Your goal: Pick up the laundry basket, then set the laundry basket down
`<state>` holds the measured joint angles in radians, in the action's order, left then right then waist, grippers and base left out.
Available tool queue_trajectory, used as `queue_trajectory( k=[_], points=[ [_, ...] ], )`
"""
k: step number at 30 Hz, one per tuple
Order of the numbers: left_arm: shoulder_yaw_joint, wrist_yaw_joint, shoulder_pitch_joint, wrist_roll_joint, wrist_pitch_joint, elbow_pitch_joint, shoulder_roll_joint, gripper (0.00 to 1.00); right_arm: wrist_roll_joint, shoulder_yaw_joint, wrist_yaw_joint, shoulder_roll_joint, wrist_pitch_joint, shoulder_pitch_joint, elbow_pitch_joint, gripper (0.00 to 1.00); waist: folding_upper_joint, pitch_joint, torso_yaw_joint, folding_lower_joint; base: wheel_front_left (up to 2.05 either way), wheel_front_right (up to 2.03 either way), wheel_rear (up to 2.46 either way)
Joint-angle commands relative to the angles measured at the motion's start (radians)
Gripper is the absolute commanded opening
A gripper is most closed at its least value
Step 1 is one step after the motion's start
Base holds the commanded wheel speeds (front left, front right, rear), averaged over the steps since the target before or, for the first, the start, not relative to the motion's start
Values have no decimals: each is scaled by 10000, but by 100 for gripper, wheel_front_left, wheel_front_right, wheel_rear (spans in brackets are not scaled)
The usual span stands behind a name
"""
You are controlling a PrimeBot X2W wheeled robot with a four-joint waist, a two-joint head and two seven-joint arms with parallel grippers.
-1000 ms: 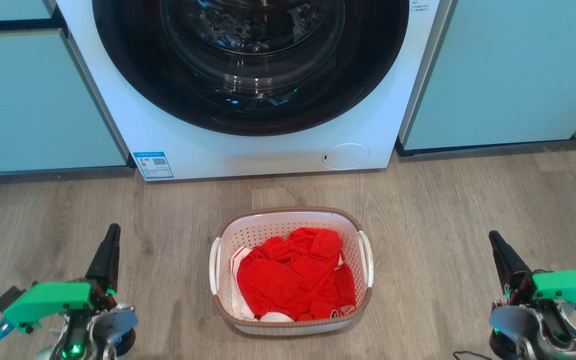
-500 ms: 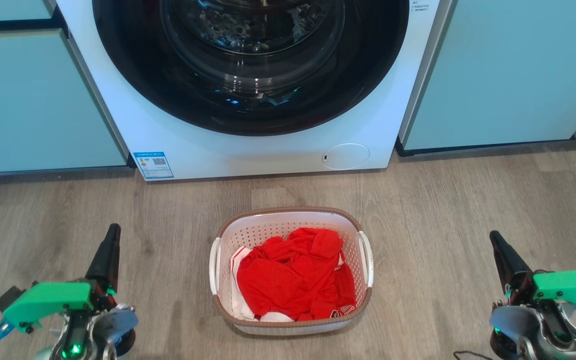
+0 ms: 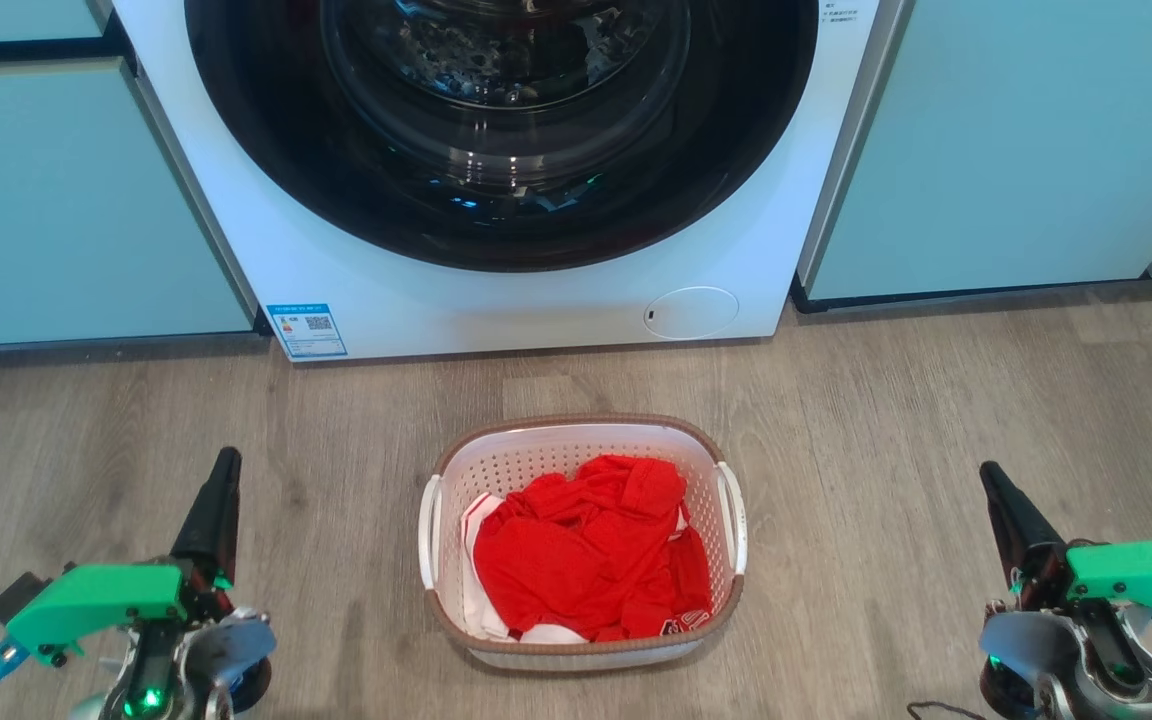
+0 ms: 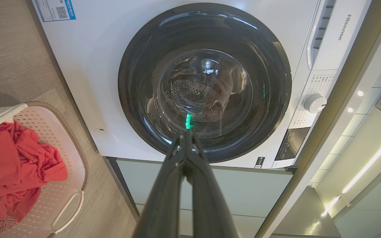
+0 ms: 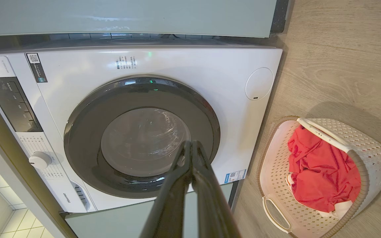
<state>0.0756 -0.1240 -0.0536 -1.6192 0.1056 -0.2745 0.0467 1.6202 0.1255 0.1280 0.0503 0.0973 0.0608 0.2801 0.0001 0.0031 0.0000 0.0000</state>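
The laundry basket (image 3: 576,432), white perforated plastic with a brown rim and white side handles, stands on the wood floor in front of the washing machine, with red clothing (image 3: 586,550) inside. It also shows as the laundry basket (image 4: 73,158) and the laundry basket (image 5: 372,155) in the wrist views. My left gripper (image 3: 226,462) sits well to the left of it, shut and empty, fingers pressed together. My right gripper (image 3: 988,472) sits well to the right, shut and empty too. Both point toward the machine, as seen at left gripper (image 4: 186,132) and right gripper (image 5: 190,143).
A white front-loading washing machine (image 3: 536,310) with a dark round door (image 3: 501,130) stands just behind the basket. Pale green cabinet fronts (image 3: 66,200) flank it on both sides. Wood floor (image 3: 856,420) lies around the basket.
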Motion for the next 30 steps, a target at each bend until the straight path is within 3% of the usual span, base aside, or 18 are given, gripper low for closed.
queue_trajectory(
  k=[1, 30],
  points=[
    [354, -67, -541, 84, 54, 294, 62, 0, -64, -180, 27, 50, 108, 465, -356, 0, -1, 0, 0, 0, 0, 0, 0],
    [368, -67, -543, 96, 66, 294, 52, 0, -86, -153, 27, 31, 130, 467, -355, 0, -1, 0, 0, 0, 0, 0, 0]
  ],
)
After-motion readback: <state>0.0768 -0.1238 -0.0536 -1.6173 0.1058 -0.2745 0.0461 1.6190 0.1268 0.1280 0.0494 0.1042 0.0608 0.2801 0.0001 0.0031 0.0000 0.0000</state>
